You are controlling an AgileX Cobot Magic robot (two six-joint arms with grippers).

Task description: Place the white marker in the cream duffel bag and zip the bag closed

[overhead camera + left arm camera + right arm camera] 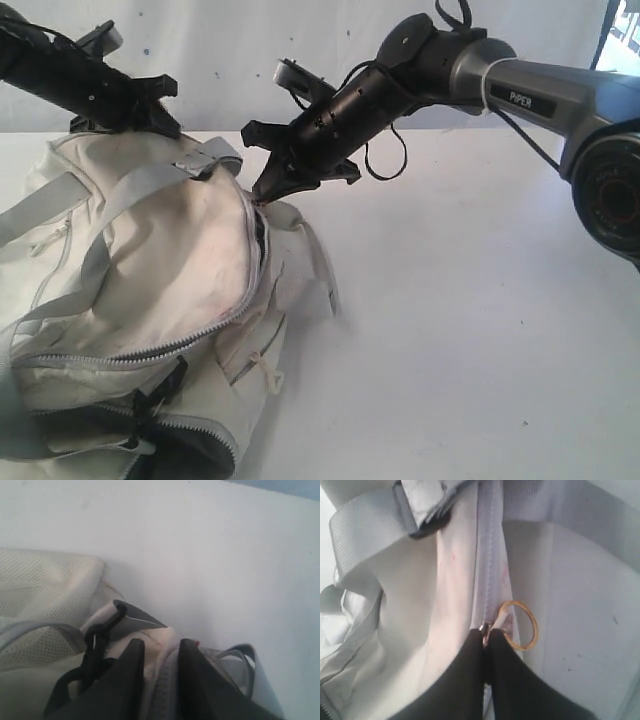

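Observation:
The cream duffel bag lies on the left of the white table, with its top zipper line running up to its far end. My right gripper is shut on the zipper pull at that end, beside a thin gold ring. At the bag's rear, my left gripper pinches a fold of cream fabric and grey zipper tape between its fingers. The white marker is hidden from every view.
The white table stretches to the right of the bag, with a white wall behind it. Grey webbing straps cross the bag. A black buckle and pocket zippers sit on its near side. The right arm reaches in from the upper right.

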